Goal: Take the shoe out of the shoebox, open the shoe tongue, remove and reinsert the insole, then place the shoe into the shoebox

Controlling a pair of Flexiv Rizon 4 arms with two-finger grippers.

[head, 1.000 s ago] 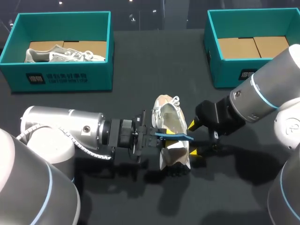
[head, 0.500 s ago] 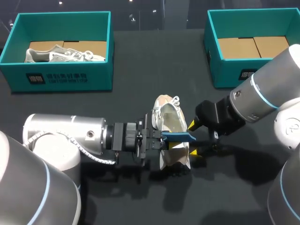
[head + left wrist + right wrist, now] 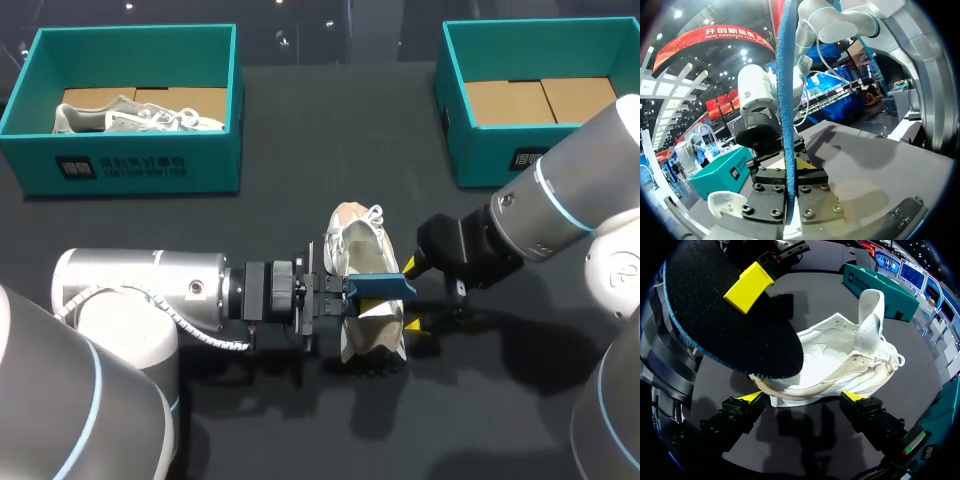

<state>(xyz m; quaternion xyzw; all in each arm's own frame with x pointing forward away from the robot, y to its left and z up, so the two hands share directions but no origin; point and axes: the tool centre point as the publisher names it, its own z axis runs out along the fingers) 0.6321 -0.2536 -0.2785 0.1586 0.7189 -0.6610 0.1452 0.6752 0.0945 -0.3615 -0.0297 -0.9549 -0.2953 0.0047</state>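
Two robot arms reach in low in the head view, one from each side. The left arm [image 3: 140, 300] lies across the lower left of the frame. Its jaws are closed tight on a blue insole [image 3: 380, 287]. The insole sticks out flat across the middle of a white shoe [image 3: 362, 250]. I cannot tell if it touches the shoe.

In the left wrist view the insole [image 3: 786, 75] looks like a thin blue strip. It stands straight up from between the closed jaws, and the right arm [image 3: 760, 100] is just past it.

The right arm [image 3: 540, 215] comes in from the right side of the frame. Its jaws are wide open. In the right wrist view the two yellow tips [image 3: 751, 396] sit far apart, right at the bottom edge of the shoe [image 3: 840, 360]. The shoe's tongue [image 3: 867, 315] stands up, so you can see down inside. The black underside of the insole [image 3: 730, 325] hangs over the heel end.

The shoe is out on the dark table [image 3: 300, 420], in the lower middle of the frame. It is not in any box, and its white laces [image 3: 373, 214] are at the far end.

Far back, in the upper left of the frame, is a teal shoebox [image 3: 135, 165] with a grey shoe [image 3: 130, 117] lying in it. A second teal box [image 3: 480, 150] sits in the upper right, with brown cardboard [image 3: 540, 100] on its floor.
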